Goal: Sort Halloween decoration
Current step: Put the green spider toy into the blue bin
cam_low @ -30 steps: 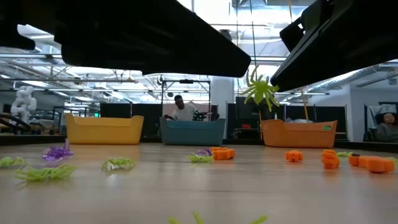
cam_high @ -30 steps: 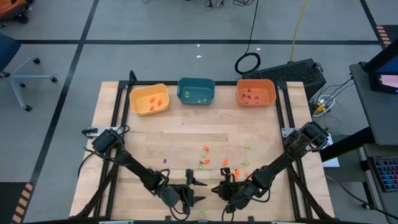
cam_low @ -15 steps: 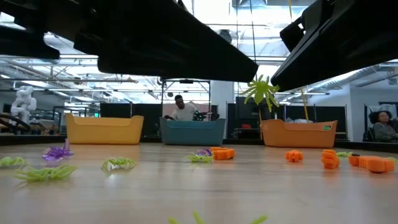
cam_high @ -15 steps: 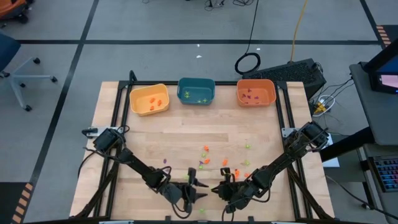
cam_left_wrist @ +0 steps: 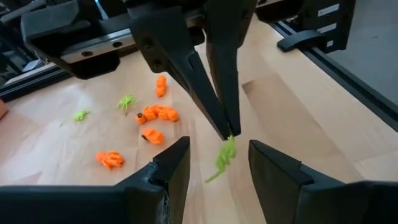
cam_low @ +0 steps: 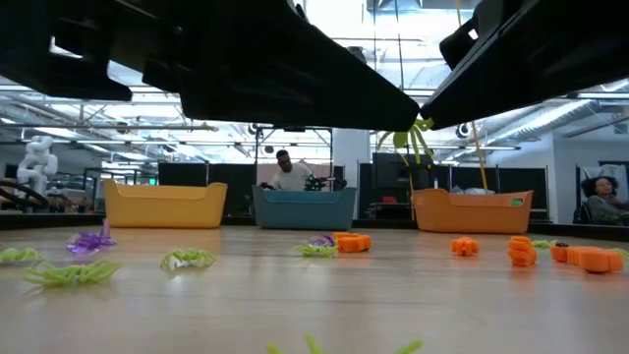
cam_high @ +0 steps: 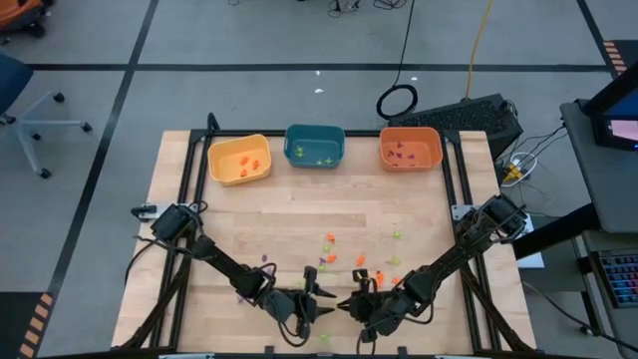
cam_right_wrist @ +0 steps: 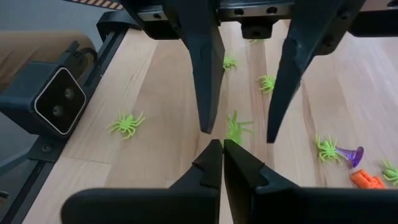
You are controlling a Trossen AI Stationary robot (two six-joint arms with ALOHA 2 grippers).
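Small orange, light-green and purple Halloween decorations [cam_high: 331,249] lie scattered on the near half of the wooden table. My two grippers face each other near the front edge. My right gripper [cam_right_wrist: 222,144] is shut on a light-green spider [cam_left_wrist: 225,157], which also shows high up in the low view [cam_low: 418,138]. My left gripper [cam_left_wrist: 219,143] is open, with one finger on each side of that spider and not touching it. Several more green spiders [cam_right_wrist: 125,123] rest on the boards below. My right gripper pinches the upper end of the green spider [cam_left_wrist: 229,142] between the very tips of its two shut fingers [cam_left_wrist: 217,106]. The fingers slant down from the table's right side. The spider hangs below the tips, legs down, clear of the table.
A yellow bin [cam_high: 239,160], a teal bin [cam_high: 315,146] and an orange bin [cam_high: 410,149] stand in a row along the far edge, each holding a few trinkets. Orange pieces [cam_left_wrist: 158,114] lie close under the grippers. A black rail [cam_left_wrist: 311,37] runs along the table edge.
My left arm has edged toward the table's right, toward the right gripper. In the low view its dark bulk now reaches the hanging spider and partly covers it. The right gripper and the spider have kept still.
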